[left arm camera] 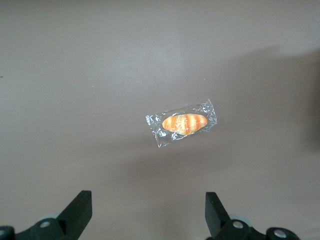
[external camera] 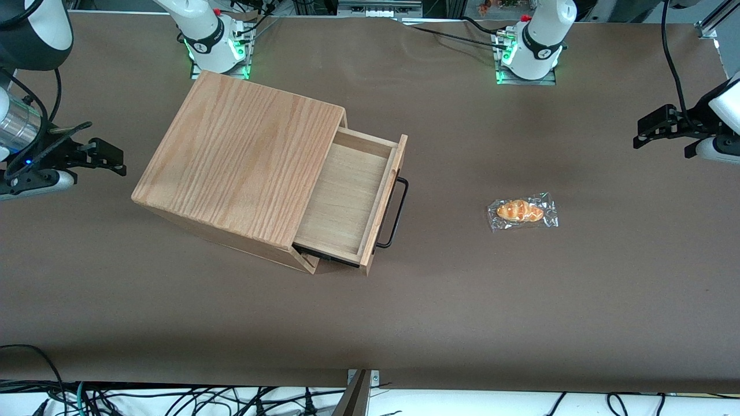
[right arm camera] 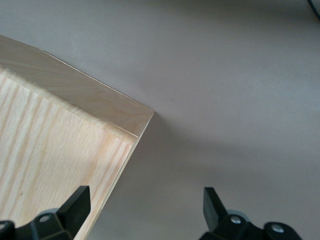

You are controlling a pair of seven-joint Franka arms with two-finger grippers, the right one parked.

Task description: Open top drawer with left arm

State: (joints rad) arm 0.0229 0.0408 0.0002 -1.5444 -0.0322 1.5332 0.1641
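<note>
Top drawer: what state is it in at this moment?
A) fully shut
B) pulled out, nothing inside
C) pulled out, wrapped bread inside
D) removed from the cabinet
B: the top drawer juts from the cabinet, bare; the gripper hangs open, away from it.

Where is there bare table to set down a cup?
Bare table lies between the top drawer and the wrapped bun, and nearer the camera than both. The gripper, fingers open, hangs over the working arm's end. The drawer's inside is empty.
</note>
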